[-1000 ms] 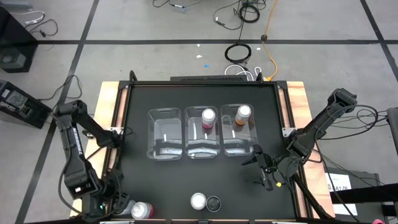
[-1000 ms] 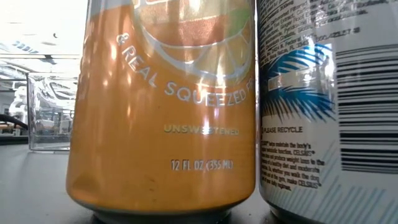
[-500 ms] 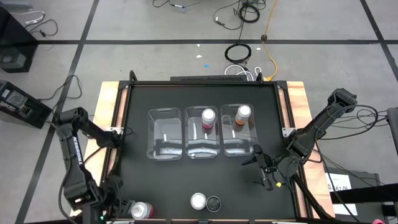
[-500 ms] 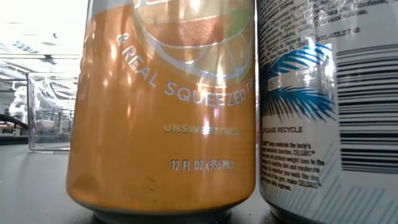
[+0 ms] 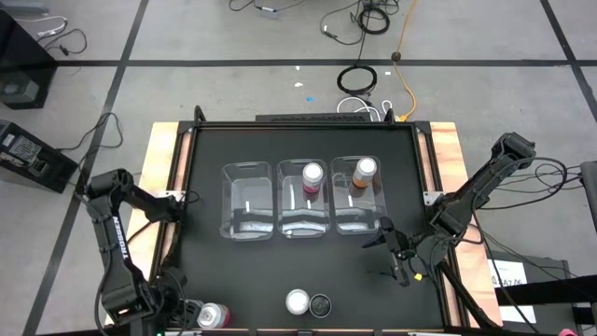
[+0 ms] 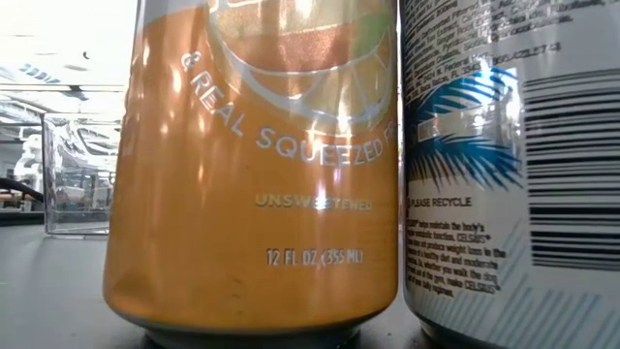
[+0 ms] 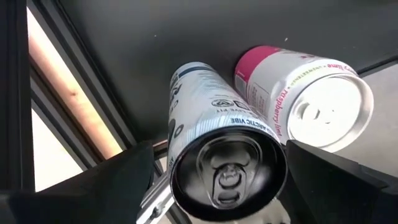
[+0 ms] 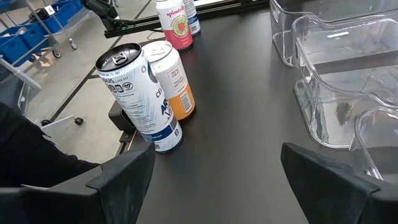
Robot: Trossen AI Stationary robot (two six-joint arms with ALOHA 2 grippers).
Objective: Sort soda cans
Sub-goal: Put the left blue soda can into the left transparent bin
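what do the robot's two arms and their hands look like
Both arms are dark, near-black jointed links. The left arm carries white lettering along one link; the right arm has black cables trailing from its base. Each hand has two broad, flat dark fingers, matte and angular, seen also in the left wrist view.

We're looking in on a robotics lab: a black work surface [image 5: 298, 187] framed in wood is sitting on a grey tiled floor [image 5: 233, 89] crossed by dark lines, cables [image 5: 359, 79] are coiling loose behind it, blue storage bins [image 8: 37, 22] on wheeled racks are showing beyond, and two dark arms are flanking the setup.
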